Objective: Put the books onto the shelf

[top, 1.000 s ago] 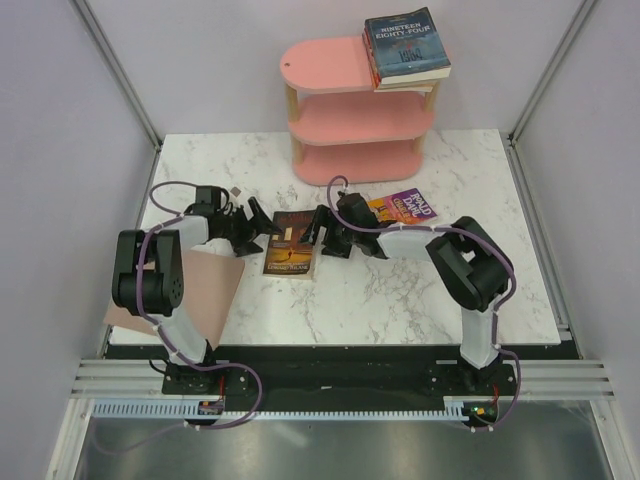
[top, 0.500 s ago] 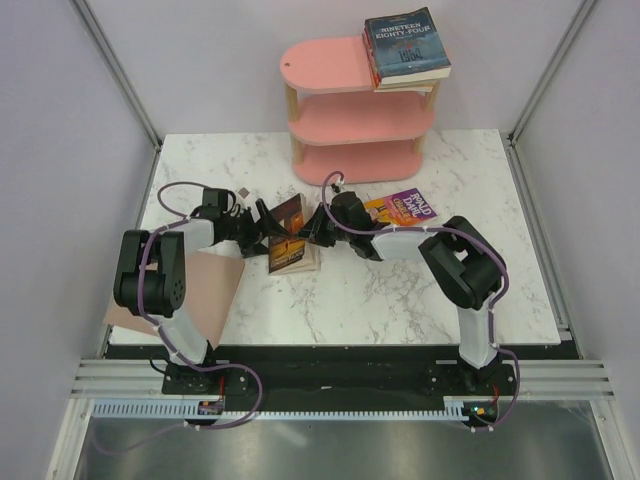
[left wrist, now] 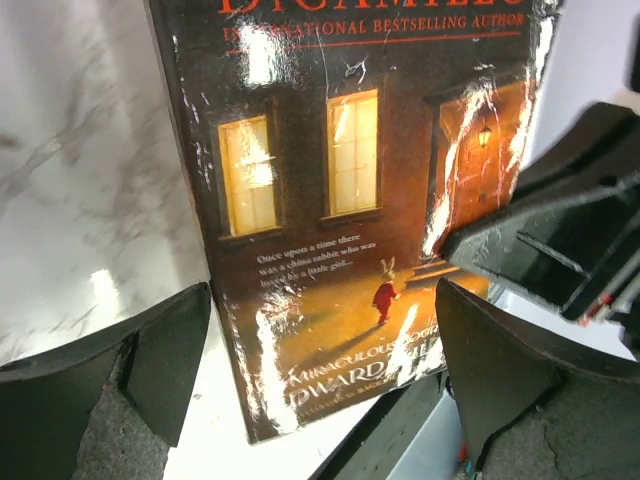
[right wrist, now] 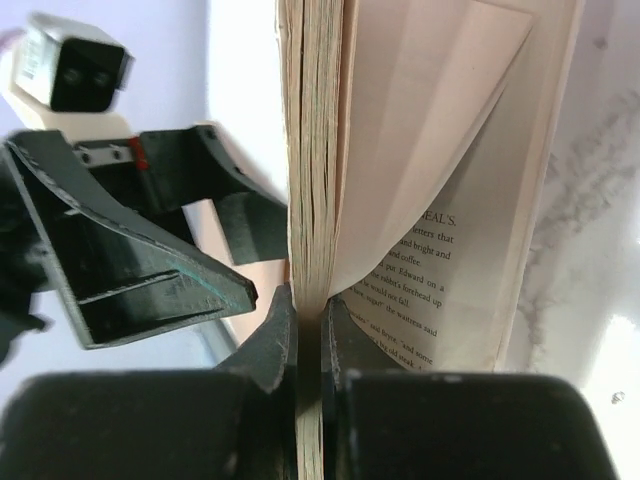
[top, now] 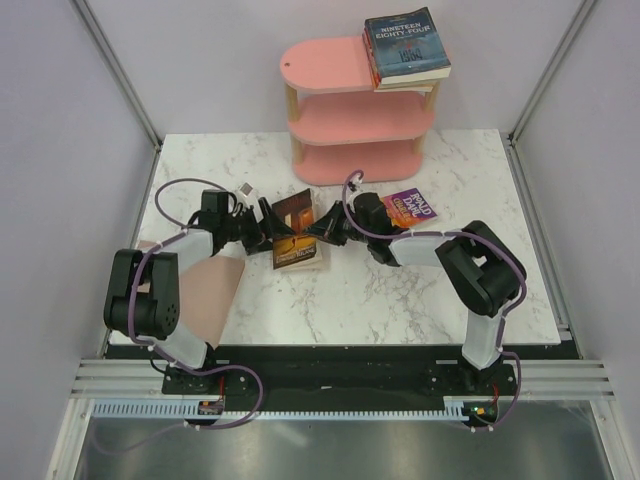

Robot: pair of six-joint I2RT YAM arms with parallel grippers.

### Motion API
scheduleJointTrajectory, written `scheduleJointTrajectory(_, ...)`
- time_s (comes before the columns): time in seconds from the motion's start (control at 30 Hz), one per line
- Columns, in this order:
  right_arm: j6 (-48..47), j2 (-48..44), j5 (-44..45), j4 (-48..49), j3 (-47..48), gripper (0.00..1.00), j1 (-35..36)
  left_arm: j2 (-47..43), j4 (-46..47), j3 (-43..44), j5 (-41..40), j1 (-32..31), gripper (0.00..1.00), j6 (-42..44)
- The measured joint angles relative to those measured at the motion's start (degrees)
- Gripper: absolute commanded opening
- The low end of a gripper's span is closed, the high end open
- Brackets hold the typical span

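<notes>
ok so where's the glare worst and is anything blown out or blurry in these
Left wrist view: white glare streaks run over the glossy dark brown paperback book, washing out parts of its lettering. Right wrist view: its printed page is sharp, and the white marble table at right is nearly blown out. Top external view: even light, sharp, soft shadows only.

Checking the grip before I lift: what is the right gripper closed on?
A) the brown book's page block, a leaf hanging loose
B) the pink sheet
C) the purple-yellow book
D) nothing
A: the right wrist view shows the right gripper pinching the page edges of the brown book, with a loose leaf curling away beside it.
</notes>
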Motion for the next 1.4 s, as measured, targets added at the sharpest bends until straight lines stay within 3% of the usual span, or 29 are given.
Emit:
scheduleJointTrajectory(0.23, 6.9, -1.2, -6.3, 13.2, -4.5, 0.0, -3.3, -1.9, 13.0, -3.0, 6.1, 0.0, 0.99, -4.3)
scheduleJointTrajectory(0.33, 8.3, -1.2, -8.5, 15.2, -4.7, 0.01, -3.2, -1.9, 18.6, -4.7, 8.7, 0.0, 0.91, -7.1)
scheduleJointTrajectory(0.37, 8.8, -1.2, -9.6, 16.1, -4.7, 0.01, -3.1, -1.9, 20.7, -5.3, 9.5, 0.0, 0.59, -8.2)
scheduleJointTrajectory(0.4, 9.2, -1.2, -10.3, 16.5, -4.7, 0.05, -3.0, -1.9, 22.9, -5.8, 10.4, 0.0, 0.2, -9.4)
scheduleJointTrajectory(0.43, 9.6, -1.1, -10.9, 16.9, -4.7, 0.08, -2.8, -1.8, 25.1, -6.3, 11.3, -0.1, 0.02, -11.2)
scheduleJointTrajectory(0.47, 9.6, -1.0, -10.9, 17.1, -4.7, 0.11, -2.7, -1.6, 27.7, -6.8, 13.1, -0.1, 0.02, -13.5)
scheduleJointTrajectory(0.5, 9.5, -0.6, -10.6, 16.6, -4.7, 0.23, -2.6, -1.3, 30.8, -6.9, 15.2, -0.2, 0.02, -14.8)
scheduleJointTrajectory(0.57, 9.5, -0.4, -10.8, 16.6, -4.6, 0.35, -3.1, -0.7, 35.5, -7.3, 16.4, -0.3, 0.02, -17.4)
scheduleJointTrajectory(0.6, 9.1, -0.9, -10.3, 16.0, -4.6, 0.49, -3.1, 0.2, 37.5, -7.6, 16.9, -0.3, 0.02, -18.9)
scheduleJointTrajectory(0.7, 7.1, -3.1, -8.2, 11.3, -4.6, 0.72, -3.0, 1.1, 41.5, -7.9, 18.0, -0.3, 0.02, -22.7)
scheduleJointTrajectory(0.8, 5.2, -8.4, -5.0, 6.7, -6.8, 0.81, -3.0, 1.1, 45.0, -7.9, 18.0, -0.4, 0.02, -25.0)
scheduleJointTrajectory(1.07, 5.7, -23.6, 1.9, 3.7, -17.6, 0.85, -3.0, 1.2, 52.5, -6.7, 17.9, -0.9, 0.02, -30.8)
scheduleJointTrajectory(1.4, 9.8, -25.1, 5.0, 6.0, -22.0, 0.84, -2.0, 4.8, 59.4, -2.9, 17.3, -6.0, 0.02, -36.5)
